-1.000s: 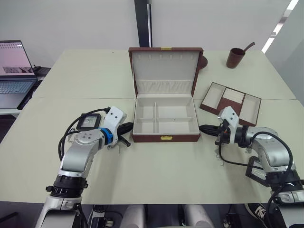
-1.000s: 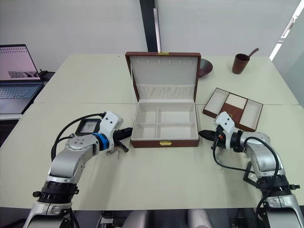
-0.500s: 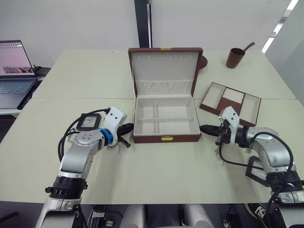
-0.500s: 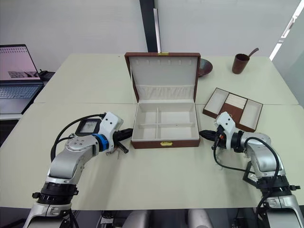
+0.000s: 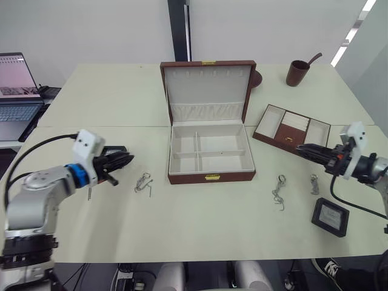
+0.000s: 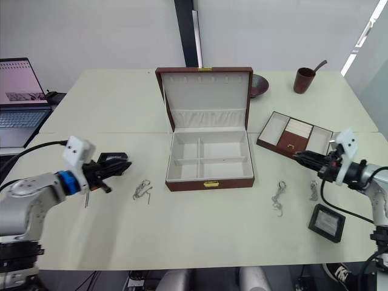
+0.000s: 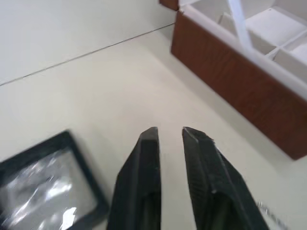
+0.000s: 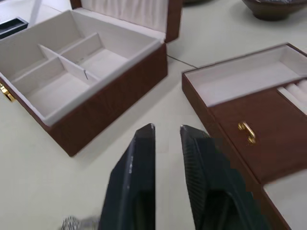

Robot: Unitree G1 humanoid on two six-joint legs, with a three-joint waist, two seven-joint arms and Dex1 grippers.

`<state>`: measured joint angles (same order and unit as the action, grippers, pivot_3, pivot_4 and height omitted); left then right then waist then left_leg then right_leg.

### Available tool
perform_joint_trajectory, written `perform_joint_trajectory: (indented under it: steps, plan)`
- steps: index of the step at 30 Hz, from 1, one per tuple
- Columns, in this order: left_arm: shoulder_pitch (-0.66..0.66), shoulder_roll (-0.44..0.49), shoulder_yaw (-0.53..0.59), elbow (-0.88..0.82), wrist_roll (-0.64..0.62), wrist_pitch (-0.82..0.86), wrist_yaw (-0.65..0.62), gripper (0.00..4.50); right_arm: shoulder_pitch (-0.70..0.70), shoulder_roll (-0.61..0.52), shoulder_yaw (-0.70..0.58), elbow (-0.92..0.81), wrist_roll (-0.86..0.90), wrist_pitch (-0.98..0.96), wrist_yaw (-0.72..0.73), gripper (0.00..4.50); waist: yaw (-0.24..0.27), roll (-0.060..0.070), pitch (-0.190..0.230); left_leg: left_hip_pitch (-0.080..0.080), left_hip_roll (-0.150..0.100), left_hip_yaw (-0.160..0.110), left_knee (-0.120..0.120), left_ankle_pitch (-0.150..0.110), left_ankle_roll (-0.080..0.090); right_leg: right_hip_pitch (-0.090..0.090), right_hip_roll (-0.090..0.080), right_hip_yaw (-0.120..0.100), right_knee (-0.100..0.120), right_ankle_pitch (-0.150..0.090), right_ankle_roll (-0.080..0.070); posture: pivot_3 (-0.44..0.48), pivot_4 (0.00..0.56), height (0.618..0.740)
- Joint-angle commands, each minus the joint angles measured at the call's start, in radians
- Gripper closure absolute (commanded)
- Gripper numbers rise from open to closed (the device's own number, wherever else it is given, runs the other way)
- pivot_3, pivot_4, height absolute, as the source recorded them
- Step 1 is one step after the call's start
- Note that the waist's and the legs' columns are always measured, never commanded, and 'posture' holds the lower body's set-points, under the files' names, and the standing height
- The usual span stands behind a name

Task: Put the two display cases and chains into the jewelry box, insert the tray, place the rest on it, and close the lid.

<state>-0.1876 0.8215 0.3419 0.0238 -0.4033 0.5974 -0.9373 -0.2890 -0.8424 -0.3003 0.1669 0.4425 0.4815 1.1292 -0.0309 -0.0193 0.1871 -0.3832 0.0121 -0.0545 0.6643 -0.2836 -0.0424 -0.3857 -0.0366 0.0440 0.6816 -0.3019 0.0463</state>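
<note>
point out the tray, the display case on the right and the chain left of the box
tray (image 5: pixel 273 120), left eye view, on its cream left section
display case on the right (image 5: pixel 330 216), left eye view, on its clear window
chain left of the box (image 6: pixel 142 189), right eye view, on its middle loops

bright, even overhead light washes the pale tabletop (image 5: pixel 200 230); shadows are faint and short. a ceiling strip glares at 1 o'clock. the wrist views are soft, with each pincer's near fingers blurred at 6 o'clock.
</note>
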Motion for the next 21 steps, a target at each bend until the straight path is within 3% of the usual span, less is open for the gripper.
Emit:
perform_joint_trajectory:
  steps: [1, 9, 21]
  plan:
    - [0.057, 0.087, 0.107, 0.07, 0.007, -0.062, -0.036, 2.47, 0.034, -0.082, -0.083, 0.088, -0.014, -0.08, 0.031, 2.39, 0.0, 0.0, 0.0, 0.0, 0.0, 0.001, 0.0, 0.0, 0.0, 0.0, 0.0, 0.0, 0.0, 0.0, 0.0, 0.0, 0.15, 0.74]
    - [0.22, 0.154, 0.261, 0.225, 0.044, -0.196, -0.017, 0.04, 0.072, -0.182, -0.099, 0.315, -0.076, -0.222, 0.054, 0.0, -0.003, 0.0, 0.0, 0.002, 0.001, 0.003, 0.0, 0.0, 0.0, 0.0, 0.0, 0.001, 0.0, 0.0, 0.0, 0.0, 0.15, 0.74]
    - [0.262, 0.179, 0.313, 0.404, 0.085, -0.343, 0.039, 0.04, -0.006, -0.225, -0.073, 0.547, -0.149, -0.365, 0.057, 0.0, -0.003, 0.0, 0.0, 0.002, 0.001, 0.005, -0.001, 0.0, 0.0, 0.001, 0.0, 0.0, 0.0, 0.0, 0.0, 0.0, 0.15, 0.74]
